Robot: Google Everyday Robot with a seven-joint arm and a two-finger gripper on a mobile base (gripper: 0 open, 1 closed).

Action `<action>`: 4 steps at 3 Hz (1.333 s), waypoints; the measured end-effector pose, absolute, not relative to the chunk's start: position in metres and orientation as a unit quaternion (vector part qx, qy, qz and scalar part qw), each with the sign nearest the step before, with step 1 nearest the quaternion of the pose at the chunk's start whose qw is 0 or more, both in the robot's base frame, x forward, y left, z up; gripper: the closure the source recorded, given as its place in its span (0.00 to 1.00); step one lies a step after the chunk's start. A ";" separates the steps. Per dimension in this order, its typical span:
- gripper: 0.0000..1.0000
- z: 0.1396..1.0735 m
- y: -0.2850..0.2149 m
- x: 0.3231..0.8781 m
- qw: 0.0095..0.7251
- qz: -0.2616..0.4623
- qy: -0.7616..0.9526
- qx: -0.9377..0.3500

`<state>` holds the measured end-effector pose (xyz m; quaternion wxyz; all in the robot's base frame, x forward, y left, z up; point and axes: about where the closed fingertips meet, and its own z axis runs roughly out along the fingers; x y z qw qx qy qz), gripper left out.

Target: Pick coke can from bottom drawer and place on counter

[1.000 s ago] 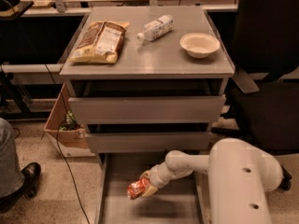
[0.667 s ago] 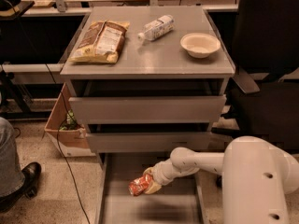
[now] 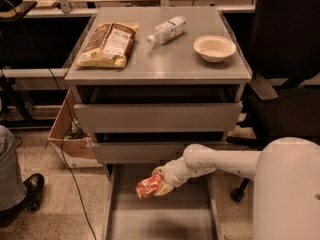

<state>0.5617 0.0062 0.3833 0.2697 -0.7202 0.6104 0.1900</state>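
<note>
My hand point(image 3: 158, 183) clamped the small red soda can point(image 3: 145, 188) above the grey metal bottom drawer point(image 3: 160, 223); rising, it might strike the flat grey drawer front point(image 3: 140, 152) overhead.

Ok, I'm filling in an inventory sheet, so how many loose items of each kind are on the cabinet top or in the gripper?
snack bag: 1, on the counter
clear bottle: 1, lying on the counter
bowl: 1, on the counter
coke can: 1, held in the gripper above the bottom drawer
Total: 4
</note>
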 end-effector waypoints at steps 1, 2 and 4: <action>1.00 0.383 0.006 0.562 0.270 0.190 0.610 -0.720; 1.00 0.408 0.001 0.553 0.258 0.192 0.612 -0.723; 1.00 0.521 -0.022 0.535 0.232 0.194 0.598 -0.742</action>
